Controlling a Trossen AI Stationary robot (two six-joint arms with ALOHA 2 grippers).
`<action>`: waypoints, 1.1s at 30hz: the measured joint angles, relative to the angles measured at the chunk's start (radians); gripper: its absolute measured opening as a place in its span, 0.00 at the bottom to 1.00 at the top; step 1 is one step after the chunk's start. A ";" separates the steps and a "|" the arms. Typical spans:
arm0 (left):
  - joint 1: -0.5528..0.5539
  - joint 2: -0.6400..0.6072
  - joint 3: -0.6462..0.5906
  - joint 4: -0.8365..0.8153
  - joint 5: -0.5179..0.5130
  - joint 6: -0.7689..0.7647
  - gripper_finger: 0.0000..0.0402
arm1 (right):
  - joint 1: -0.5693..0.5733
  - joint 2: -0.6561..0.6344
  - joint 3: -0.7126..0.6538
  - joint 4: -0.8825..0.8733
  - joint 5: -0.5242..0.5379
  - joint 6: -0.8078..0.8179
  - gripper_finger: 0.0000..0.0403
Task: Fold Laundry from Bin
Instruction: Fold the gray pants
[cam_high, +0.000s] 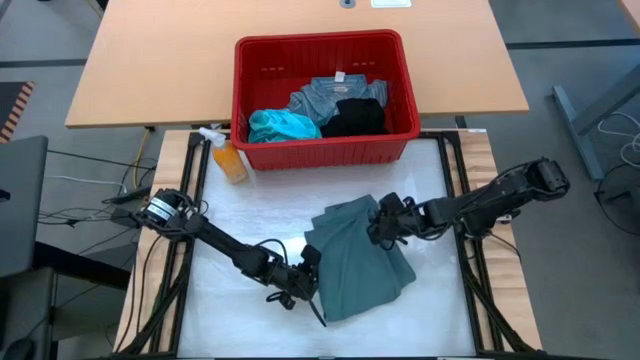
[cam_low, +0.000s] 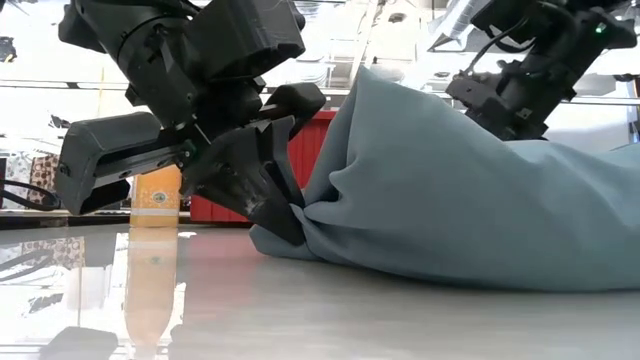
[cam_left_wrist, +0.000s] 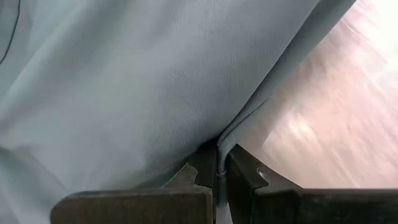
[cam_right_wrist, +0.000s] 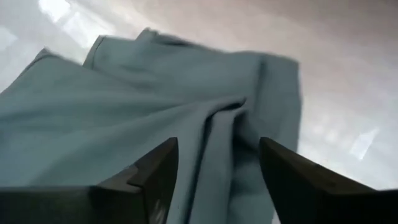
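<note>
A soft grey-green garment (cam_high: 355, 262) is bunched near the middle of the glossy white counter (cam_high: 250, 210). Its edge is pinched by the left hand (cam_high: 308, 283), clamped together. The right hand (cam_high: 383, 226) is held above the cloth, fingers apart. Remaining laundry (cam_high: 320, 108) is piled in the red slotted plastic bin (cam_high: 325, 148) at the far edge.

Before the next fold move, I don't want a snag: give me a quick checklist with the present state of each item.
1. Left gripper shut on the grey-green garment: ok, an edge is pinched between its fingers.
2. Right gripper open: ok, fabric lies between the spread fingers, unpinched.
3. Garment out of the red bin: ok, it lies on the table.
4. Garment flat: not ok, bunched and creased.
5. Orange spray bottle apart from the garment: ok.
6. Other laundry inside the bin: ok.
</note>
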 joint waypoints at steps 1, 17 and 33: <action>0.000 0.000 0.000 0.000 0.003 0.004 0.00 | 0.000 0.000 0.000 0.004 -0.014 0.001 0.63; 0.008 0.000 -0.002 -0.002 0.033 0.023 0.00 | 0.035 0.000 -0.070 0.113 -0.011 0.134 0.66; 0.003 0.000 -0.002 0.000 0.027 -0.030 0.00 | 0.040 0.000 -0.080 0.178 0.049 0.057 0.66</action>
